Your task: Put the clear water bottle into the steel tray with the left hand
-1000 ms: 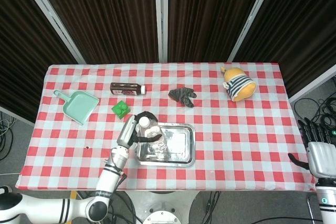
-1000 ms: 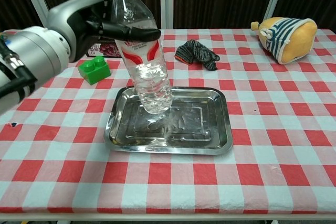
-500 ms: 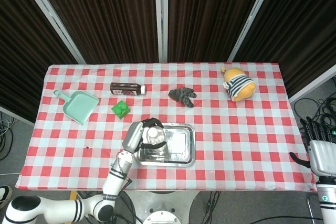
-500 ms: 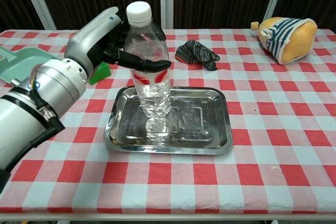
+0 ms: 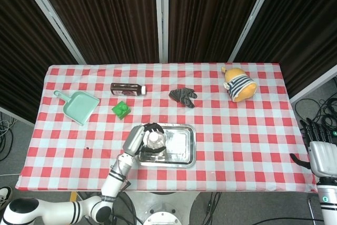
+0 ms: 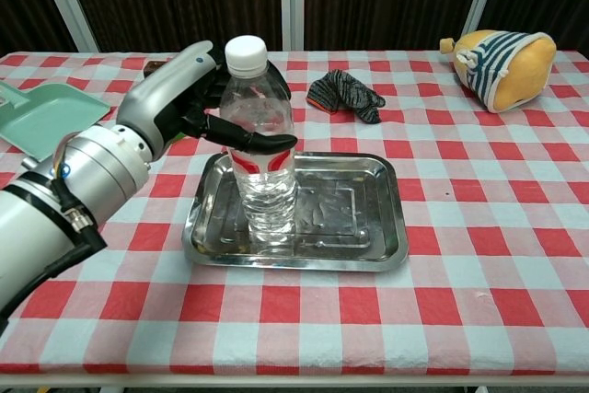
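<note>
The clear water bottle (image 6: 261, 163) with a white cap and red label stands upright inside the steel tray (image 6: 368, 232), on its left half. My left hand (image 6: 198, 103) grips the bottle around its upper body, fingers wrapped over the front. From above, the bottle cap (image 5: 153, 137) shows over the tray (image 5: 181, 148) with the left hand (image 5: 141, 136) around it. My right hand (image 5: 322, 151) hangs off the table's right edge, fingers apart, holding nothing.
A green block (image 5: 121, 109), a teal dustpan (image 5: 78, 105) and a dark lying bottle (image 5: 127, 88) sit at the left back. A dark crumpled cloth (image 6: 345, 94) lies behind the tray. A striped plush toy (image 6: 502, 57) rests at the back right.
The left hand has lowered the bottle from a tilted pose above the tray until it stands upright on the tray floor. The right hand has not moved.
</note>
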Robot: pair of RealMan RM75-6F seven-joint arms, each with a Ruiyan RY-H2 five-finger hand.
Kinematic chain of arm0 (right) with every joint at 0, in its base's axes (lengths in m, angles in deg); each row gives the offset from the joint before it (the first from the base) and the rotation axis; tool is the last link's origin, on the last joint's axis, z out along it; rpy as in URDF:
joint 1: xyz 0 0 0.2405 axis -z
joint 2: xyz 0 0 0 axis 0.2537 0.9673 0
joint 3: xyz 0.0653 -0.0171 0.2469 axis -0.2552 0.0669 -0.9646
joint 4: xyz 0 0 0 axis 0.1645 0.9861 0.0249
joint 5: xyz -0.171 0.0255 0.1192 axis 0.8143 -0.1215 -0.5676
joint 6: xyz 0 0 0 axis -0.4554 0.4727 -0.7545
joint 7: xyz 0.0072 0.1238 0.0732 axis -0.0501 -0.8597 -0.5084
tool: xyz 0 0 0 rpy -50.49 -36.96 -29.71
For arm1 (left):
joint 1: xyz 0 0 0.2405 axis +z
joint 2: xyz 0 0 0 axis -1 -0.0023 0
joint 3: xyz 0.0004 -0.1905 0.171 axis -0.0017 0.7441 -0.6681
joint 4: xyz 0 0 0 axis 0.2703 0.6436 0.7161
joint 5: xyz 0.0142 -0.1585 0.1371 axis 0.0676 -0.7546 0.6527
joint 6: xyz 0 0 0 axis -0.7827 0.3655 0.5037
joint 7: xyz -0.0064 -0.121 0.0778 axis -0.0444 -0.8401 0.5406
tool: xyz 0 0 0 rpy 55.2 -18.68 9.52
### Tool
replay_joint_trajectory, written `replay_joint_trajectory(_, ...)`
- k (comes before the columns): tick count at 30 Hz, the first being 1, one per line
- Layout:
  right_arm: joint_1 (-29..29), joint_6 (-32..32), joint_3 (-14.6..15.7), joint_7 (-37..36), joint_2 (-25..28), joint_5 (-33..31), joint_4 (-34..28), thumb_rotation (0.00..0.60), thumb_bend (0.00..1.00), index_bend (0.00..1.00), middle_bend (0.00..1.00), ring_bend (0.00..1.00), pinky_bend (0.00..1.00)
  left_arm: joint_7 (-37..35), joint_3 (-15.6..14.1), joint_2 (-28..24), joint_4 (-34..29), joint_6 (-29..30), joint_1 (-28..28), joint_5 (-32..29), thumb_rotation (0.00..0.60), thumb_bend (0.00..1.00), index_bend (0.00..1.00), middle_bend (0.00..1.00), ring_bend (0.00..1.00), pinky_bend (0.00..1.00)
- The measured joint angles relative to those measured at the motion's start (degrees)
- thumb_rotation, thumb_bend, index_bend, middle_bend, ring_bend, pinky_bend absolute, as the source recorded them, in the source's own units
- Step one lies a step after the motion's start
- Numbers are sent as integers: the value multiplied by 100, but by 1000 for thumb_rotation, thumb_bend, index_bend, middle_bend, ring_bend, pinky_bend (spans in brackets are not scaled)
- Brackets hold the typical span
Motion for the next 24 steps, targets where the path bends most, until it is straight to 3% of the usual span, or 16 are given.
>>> replay_joint_trajectory(13,-6,-16,-16,-42,18,-24,-20,600,101,0,0,0,0,-98,84,-262,-356,-227,-18,114,600,63,240,329,247,314)
replay_joint_trajectory(24,11,47,-56,-96,76,-34,-74,600,101,0,0,0,0,202,496,-829,-1346,-361,-65,-161,600,18,220,294,222,273)
